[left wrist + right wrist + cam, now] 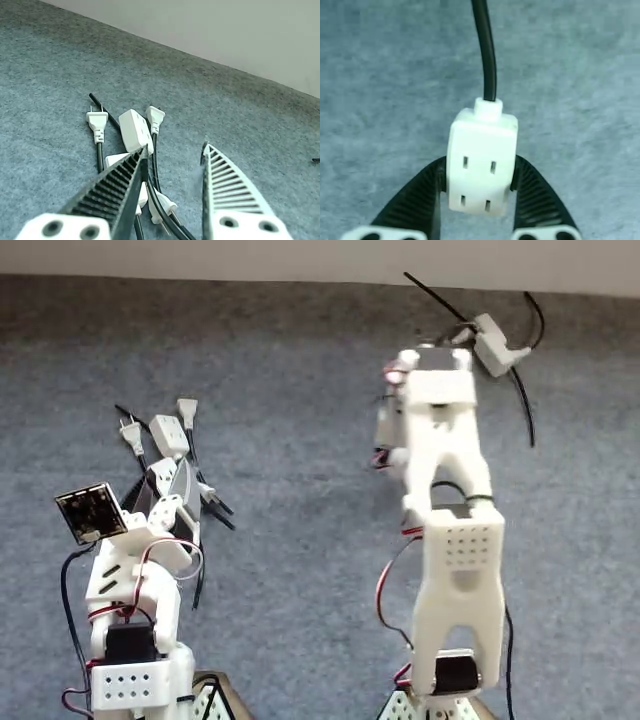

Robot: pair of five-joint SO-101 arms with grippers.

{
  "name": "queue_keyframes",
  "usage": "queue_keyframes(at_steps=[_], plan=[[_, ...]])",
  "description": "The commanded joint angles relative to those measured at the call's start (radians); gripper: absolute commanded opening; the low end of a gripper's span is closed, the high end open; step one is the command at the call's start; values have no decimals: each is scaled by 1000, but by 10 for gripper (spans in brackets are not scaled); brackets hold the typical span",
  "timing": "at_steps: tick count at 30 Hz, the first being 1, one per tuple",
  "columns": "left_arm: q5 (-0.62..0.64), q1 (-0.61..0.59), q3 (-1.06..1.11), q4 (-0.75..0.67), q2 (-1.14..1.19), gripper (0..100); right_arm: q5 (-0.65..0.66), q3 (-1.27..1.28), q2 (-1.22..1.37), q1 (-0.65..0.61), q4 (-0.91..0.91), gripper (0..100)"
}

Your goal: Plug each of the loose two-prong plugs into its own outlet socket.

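White outlet block [481,150] sits clamped in the right claw [479,167] near the middle of the surface [300,420]. The left claw [174,150] hangs apart over loose plugs [97,122] toward the left edge. I'd pinch one plug's body squarely, prongs pointing outward, holding the block level.

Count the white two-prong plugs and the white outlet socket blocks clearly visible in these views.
White two-prong plugs: 3
White outlet socket blocks: 3
Total: 6, leaving out a white piece half hidden by the fingers of the left gripper.
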Motion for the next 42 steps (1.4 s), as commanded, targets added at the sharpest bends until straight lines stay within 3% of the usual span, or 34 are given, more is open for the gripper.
queue_keyframes(at_steps=[1,6,13,17,22,29,34,36,42], plan=[[-2,10,16,-2,-12,189,-195,-54,-50,-166,38,40],[-2,8,16,-2,-12,189,-442,-47,-47,-318,-35,40],[-2,8,16,-2,-12,189,-786,-54,-15,-321,-160,41],[-2,8,16,-2,-12,189,-865,-47,27,-325,-160,41],[-2,8,16,-2,-12,189,-862,-54,62,-346,-151,77],[-2,8,16,-2,-12,189,-862,-237,30,-381,44,397],[-2,8,16,-2,-12,189,-855,-430,-41,-403,38,410],[-2,8,16,-2,-12,189,-784,-519,-73,-407,38,410],[-2,8,16,-2,-12,189,-394,-865,-165,-412,36,410]])
